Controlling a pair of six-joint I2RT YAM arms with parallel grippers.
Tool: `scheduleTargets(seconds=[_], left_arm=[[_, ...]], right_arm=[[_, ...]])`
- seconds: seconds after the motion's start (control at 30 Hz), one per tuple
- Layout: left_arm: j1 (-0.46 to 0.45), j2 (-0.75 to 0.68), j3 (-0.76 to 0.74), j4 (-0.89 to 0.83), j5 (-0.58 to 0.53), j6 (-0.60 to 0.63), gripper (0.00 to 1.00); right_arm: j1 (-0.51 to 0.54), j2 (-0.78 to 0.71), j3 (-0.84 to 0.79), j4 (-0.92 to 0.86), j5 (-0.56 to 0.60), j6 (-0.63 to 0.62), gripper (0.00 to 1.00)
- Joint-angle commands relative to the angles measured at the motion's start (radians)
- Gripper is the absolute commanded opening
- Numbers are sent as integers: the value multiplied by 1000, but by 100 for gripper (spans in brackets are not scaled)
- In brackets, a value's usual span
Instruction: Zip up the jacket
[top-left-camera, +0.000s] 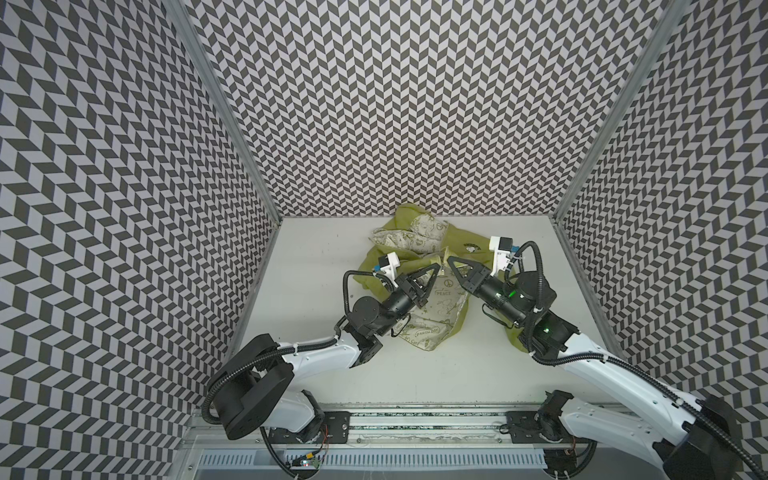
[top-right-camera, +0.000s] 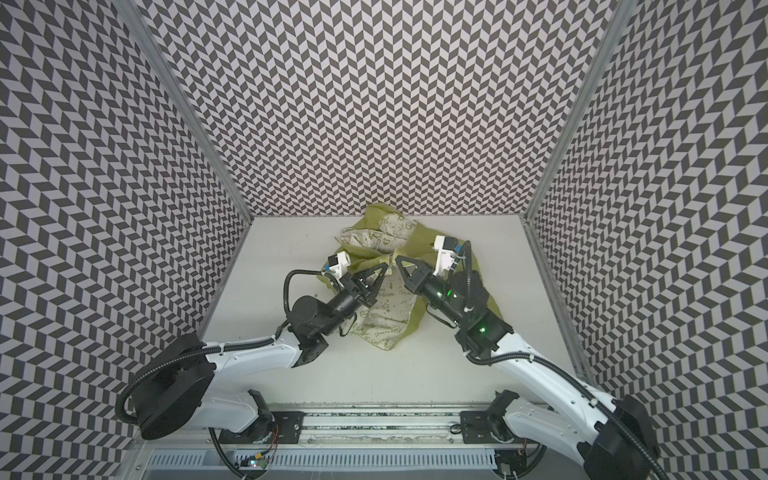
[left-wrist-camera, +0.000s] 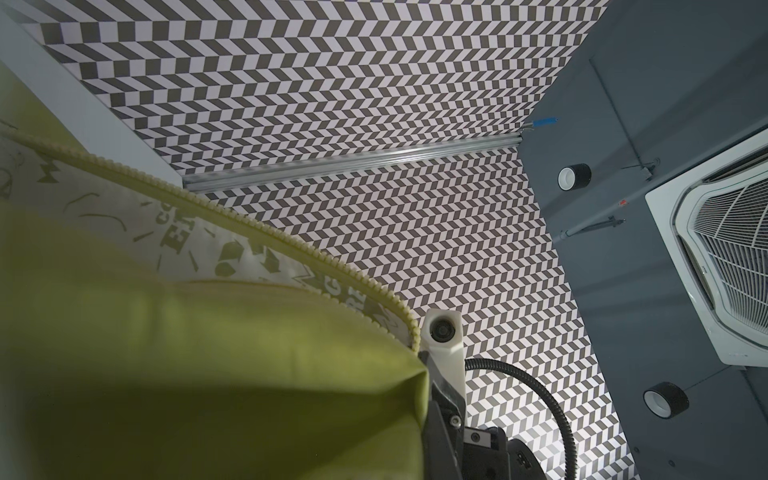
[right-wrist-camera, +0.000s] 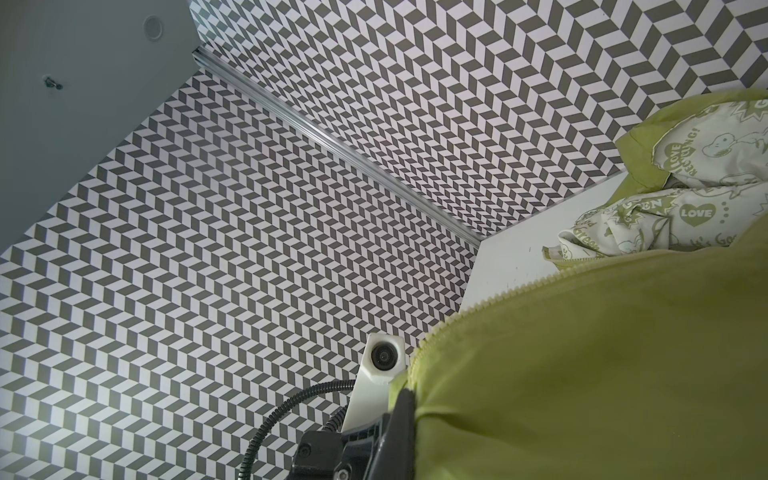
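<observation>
Start at the pinch. Your left gripper (top-left-camera: 435, 267) and right gripper (top-left-camera: 451, 262) meet almost tip to tip. Each has its jaws pressed together on a front edge of the jacket (top-left-camera: 419, 235), and together they pull the cloth up into a small peak. The slider is hidden there, so I cannot tell whether either gripper has it.

Just out from each grip, the zipper teeth (left-wrist-camera: 291, 246) run off along the edge in a slack curve. They are not meshed with the other side, and cream printed lining (left-wrist-camera: 195, 245) shows on the inside face.

Below the grippers the rest of the garment sags onto the white table (top-left-camera: 324, 257). Its lining faces up beneath the left gripper, and green shell is bunched under the right arm. Farthest beyond the fingertips, what looks like the hood (top-left-camera: 409, 224) lies crumpled at the foot of the back wall (top-left-camera: 415, 124).

Expect this cloth to be light, thin and limp. It should follow every pull and keep no shape of its own. The shell looks smooth, so a grip on bare fabric may creep.

Take hold on the zipper tape right beside the teeth, where it is stiffest, and near the bottom ends of both halves. Keep each edge taut so the teeth lie straight. Watch that loose lining does not snag in the slider.
</observation>
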Motion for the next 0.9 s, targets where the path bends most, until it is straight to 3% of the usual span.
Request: scheduleTargets(seconds=[0.0,0.3,0.53,0.7,0.87], left_arm=[[-10,6,24,67,-7,5,0],[-13,9,24,82,-16,1,0],[-14,-14,42,62,21,17,0],[-14,-31,72,46,40,26,0],[-13,-34,132,23,69,30,0]], right_arm=[[13,-20,39,52,-21,-36,0],[19,-37,41,28,-47,-56,0],[19,-103,61,-42,33,-155,0],[19,-127,68,-12,48,-216,0],[17,-109,45,108,88,-168,0]])
